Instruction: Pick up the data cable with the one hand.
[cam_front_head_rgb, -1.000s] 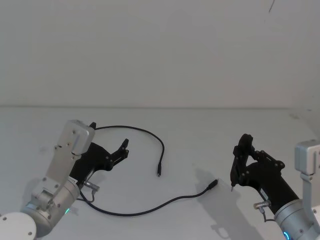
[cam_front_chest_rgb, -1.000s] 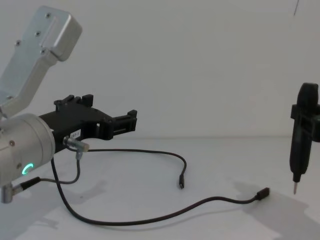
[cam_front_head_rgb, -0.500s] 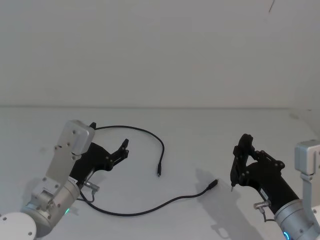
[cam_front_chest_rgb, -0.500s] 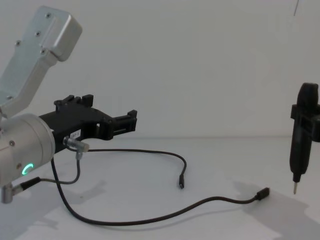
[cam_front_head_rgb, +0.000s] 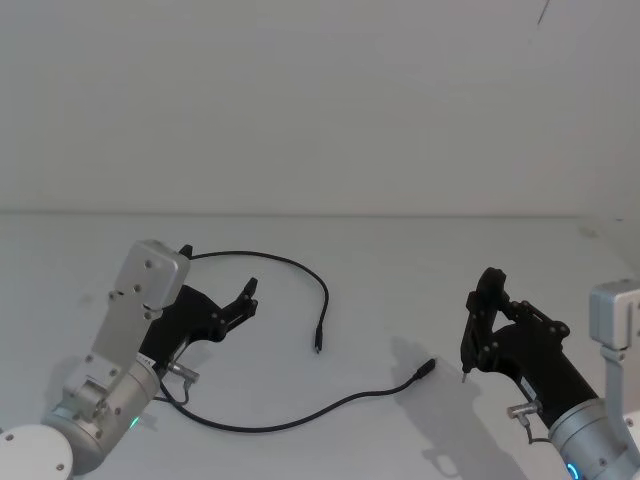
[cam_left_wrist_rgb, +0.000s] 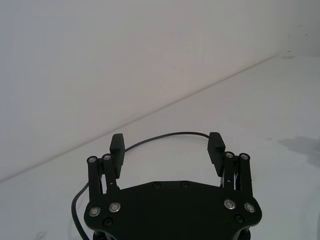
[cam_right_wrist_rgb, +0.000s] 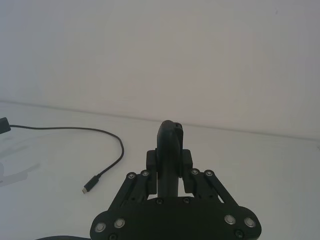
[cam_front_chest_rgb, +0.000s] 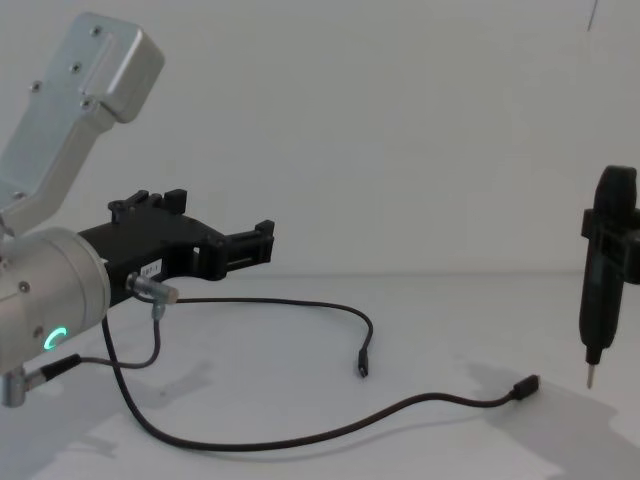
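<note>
Left tool (cam_left_wrist_rgb: 166, 144) spread wide, empty, hovering at 8 o'clock above the desk (cam_front_head_rgb: 400, 280). One cable (cam_front_head_rgb: 327, 293), slack, looping from beneath it to two plugs at 6 and 5 o'clock. Two tools; right tool (cam_front_head_rgb: 470, 350) closed narrow at 4 o'clock. Risk: thin cord slipping out if pinched off-centre.

Blk data cable (cam_front_head_rgb: 424, 369), wht table (cam_front_head_rgb: 420, 270)

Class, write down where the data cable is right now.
Head view: the data cable lies in loops on the table, left of centre, passing below the open left gripper, one plug ending near the right gripper.
</note>
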